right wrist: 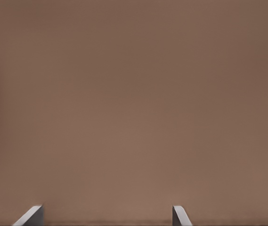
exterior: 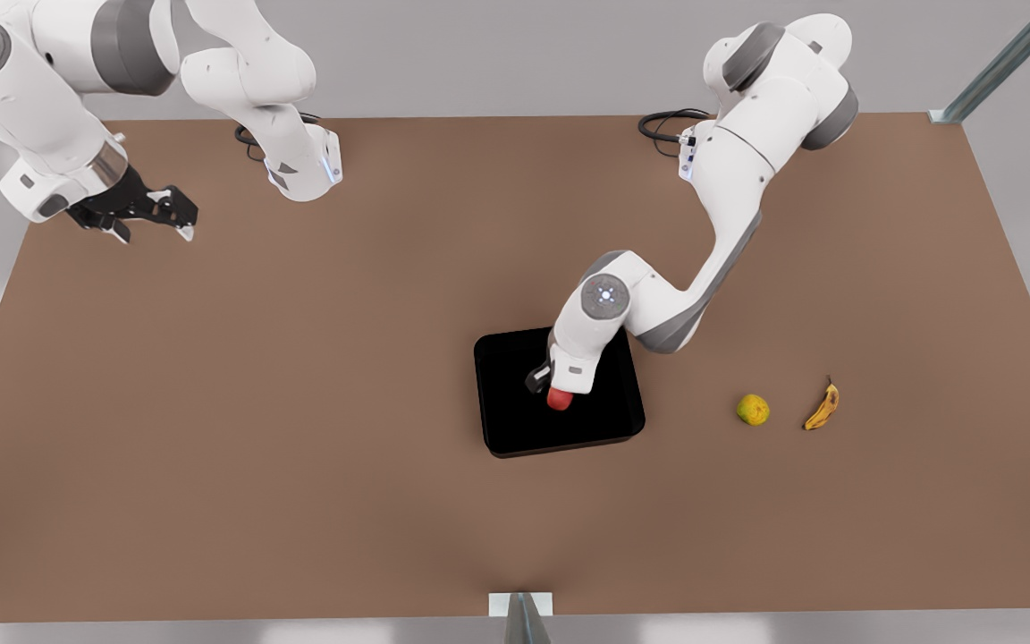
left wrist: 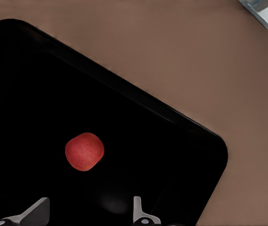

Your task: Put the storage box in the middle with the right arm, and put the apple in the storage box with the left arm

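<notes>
The black storage box (exterior: 524, 420) sits near the middle of the brown table. Inside it lies the small red apple (exterior: 560, 399), resting on the box floor (left wrist: 39, 84). My left gripper (exterior: 551, 386), on the arm at the front view's right, hangs just above the apple (left wrist: 84, 151). It is open, and its two fingertips (left wrist: 42, 208) stand apart, clear of the fruit. My right gripper (exterior: 153, 225) waits open above bare table at the front view's far left, with nothing between its fingertips (right wrist: 32, 214).
A yellow-green round fruit (exterior: 753, 410) and a brown-spotted banana (exterior: 823, 407) lie on the table to the front view's right of the box. A metal post (exterior: 521, 617) stands at the table's near edge. Cables (exterior: 667, 125) lie by the arm bases.
</notes>
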You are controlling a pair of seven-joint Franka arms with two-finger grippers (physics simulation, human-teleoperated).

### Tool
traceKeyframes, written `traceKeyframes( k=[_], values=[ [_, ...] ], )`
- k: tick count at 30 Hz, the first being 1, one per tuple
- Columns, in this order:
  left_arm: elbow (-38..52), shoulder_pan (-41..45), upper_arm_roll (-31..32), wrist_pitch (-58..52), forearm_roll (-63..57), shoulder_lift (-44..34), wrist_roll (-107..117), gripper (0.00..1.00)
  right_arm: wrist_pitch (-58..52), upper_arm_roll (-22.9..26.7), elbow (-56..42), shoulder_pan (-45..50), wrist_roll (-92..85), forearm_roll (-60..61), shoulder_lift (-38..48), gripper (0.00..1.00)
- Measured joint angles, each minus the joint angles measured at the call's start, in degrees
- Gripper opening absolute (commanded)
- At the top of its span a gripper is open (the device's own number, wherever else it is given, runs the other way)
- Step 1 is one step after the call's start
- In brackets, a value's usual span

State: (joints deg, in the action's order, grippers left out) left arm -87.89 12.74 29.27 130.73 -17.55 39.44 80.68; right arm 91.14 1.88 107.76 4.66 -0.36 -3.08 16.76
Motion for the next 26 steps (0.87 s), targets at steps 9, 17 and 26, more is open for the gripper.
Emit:
traceKeyframes(
  k=[9,17,26],
  values=[
    [-0.28,-6.81,-22.08,-35.76,10.08,-29.33,-75.07,1.00,-0.58,-0.29,-0.25,0.31,0.27,0.00,1.50,1.00],
    [4.51,-11.54,-28.63,-47.47,17.94,-34.70,-84.46,1.00,-0.66,-0.04,-0.31,0.61,0.27,0.26,2.66,1.00],
    [20.39,-9.51,-28.39,-52.87,19.13,-22.73,-83.77,1.00,-1.62,-0.30,0.06,0.26,0.01,0.26,3.24,1.00]
  ],
)
